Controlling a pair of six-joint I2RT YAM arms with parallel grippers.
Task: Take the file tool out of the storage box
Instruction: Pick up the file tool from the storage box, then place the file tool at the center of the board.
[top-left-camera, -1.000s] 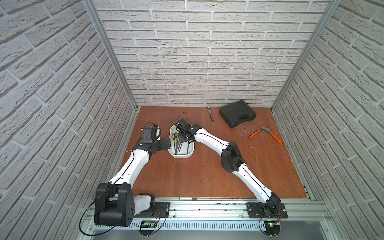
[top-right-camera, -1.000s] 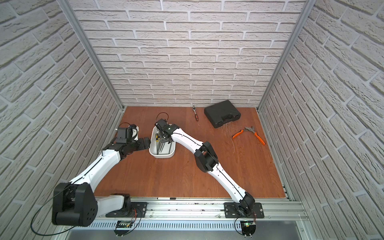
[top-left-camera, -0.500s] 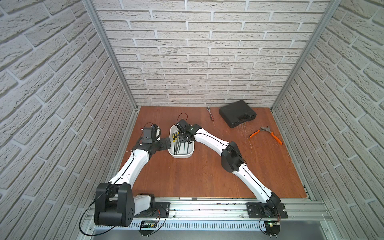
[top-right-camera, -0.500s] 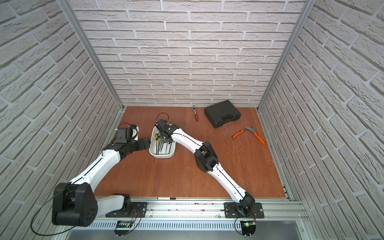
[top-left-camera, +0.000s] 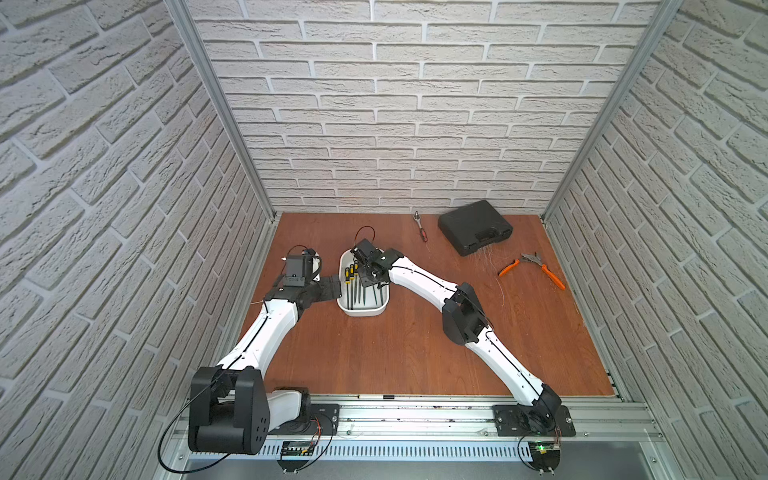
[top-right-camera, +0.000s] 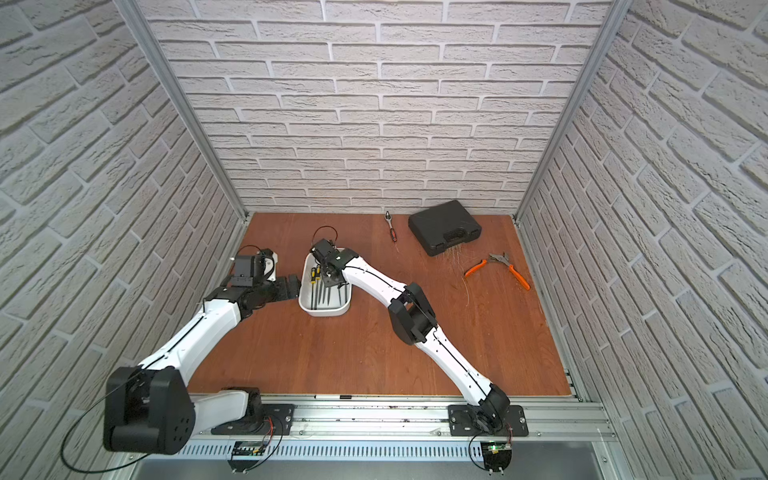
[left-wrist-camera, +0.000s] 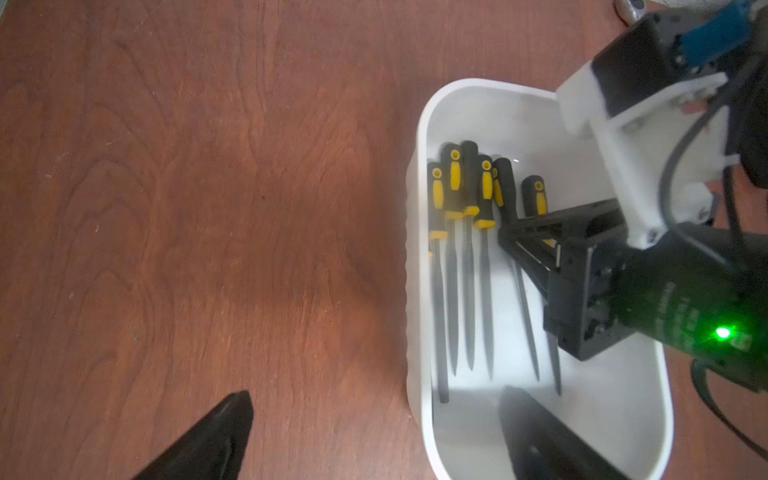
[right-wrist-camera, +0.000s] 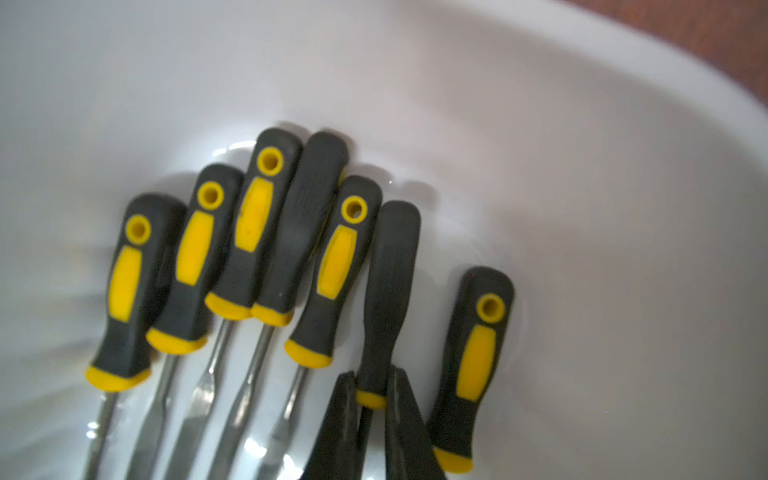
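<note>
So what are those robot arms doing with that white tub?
They're working on getting a tool out. The right gripper is down inside the storage box, pinching one file by its dark handle, right at the yellow collar. That file isn't out yet; it's in the box beside the other files. The left gripper is wide open, hovering empty at the box's left side.

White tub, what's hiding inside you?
Seven black-and-yellow-handled metal files lie side by side inside the white rounded plastic tub. The right gripper pinches one file. It covers part of that blade; anything beneath the files is hidden.
</note>
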